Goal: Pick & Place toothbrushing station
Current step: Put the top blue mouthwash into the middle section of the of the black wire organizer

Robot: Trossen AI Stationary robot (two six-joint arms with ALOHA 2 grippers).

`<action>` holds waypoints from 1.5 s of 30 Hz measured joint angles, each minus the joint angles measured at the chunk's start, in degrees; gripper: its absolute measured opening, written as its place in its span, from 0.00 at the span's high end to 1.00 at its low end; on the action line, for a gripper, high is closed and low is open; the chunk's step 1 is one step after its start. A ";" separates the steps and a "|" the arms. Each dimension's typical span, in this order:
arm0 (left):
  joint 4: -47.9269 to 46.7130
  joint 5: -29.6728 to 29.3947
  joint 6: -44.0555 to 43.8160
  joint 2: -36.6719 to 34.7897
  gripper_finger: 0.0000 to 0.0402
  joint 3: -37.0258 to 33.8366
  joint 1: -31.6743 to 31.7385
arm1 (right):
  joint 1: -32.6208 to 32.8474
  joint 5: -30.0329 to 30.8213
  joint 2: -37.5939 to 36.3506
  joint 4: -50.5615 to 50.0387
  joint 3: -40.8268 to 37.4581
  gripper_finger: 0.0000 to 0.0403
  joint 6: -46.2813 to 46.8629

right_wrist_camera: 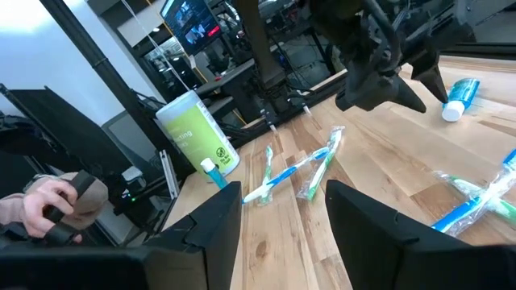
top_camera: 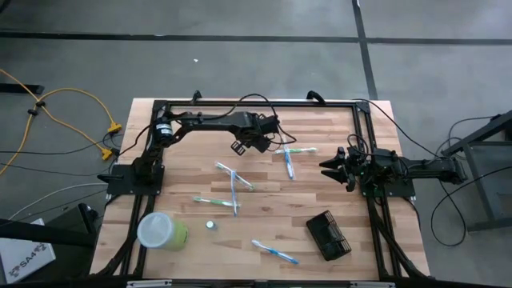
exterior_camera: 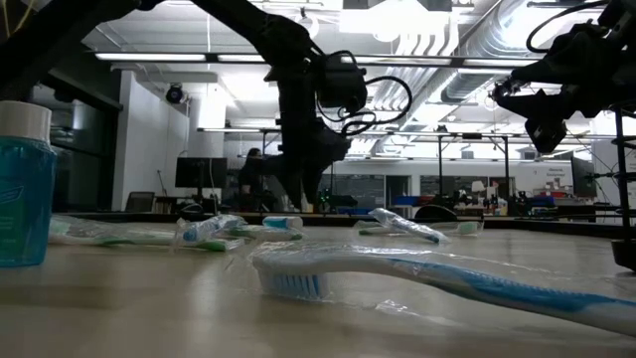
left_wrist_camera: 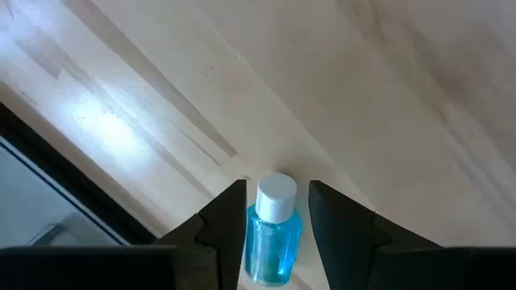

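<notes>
The black wire-mesh holder (top_camera: pixel 328 236) lies on the table at the near right, and no gripper touches it. My left gripper (top_camera: pixel 250 146) is open at the table's far middle, raised above the wood. In its wrist view a small blue bottle with a white cap (left_wrist_camera: pixel 274 234) shows between its fingers. The right wrist view shows that bottle (right_wrist_camera: pixel 456 97) lying on its side on the table beyond the raised left gripper (right_wrist_camera: pixel 383 93). My right gripper (top_camera: pixel 330 169) is open and empty at the right, pointing toward the table's left; its gap shows in its wrist view (right_wrist_camera: pixel 282 234).
Several wrapped toothbrushes lie about the middle (top_camera: pixel 232 182), far right of middle (top_camera: pixel 289 158) and near edge (top_camera: pixel 274 253). A lime-green cup with a whitish lid (top_camera: pixel 162 230) stands at the near left, a second small blue bottle (top_camera: pixel 210 226) beside it. A person's hand (right_wrist_camera: pixel 48 201) shows beyond the table.
</notes>
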 joint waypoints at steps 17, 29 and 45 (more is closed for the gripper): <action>-0.40 -4.04 -3.84 2.14 0.68 0.24 -2.31 | -0.01 0.00 -0.02 0.00 0.00 0.57 -0.02; -1.64 -5.84 -6.20 2.59 0.68 0.36 -2.32 | -0.01 0.00 -0.01 0.00 -0.02 0.57 -0.01; -0.66 -5.25 -4.87 2.93 0.65 0.37 -1.12 | -0.01 0.00 -0.02 0.00 -0.01 0.57 -0.02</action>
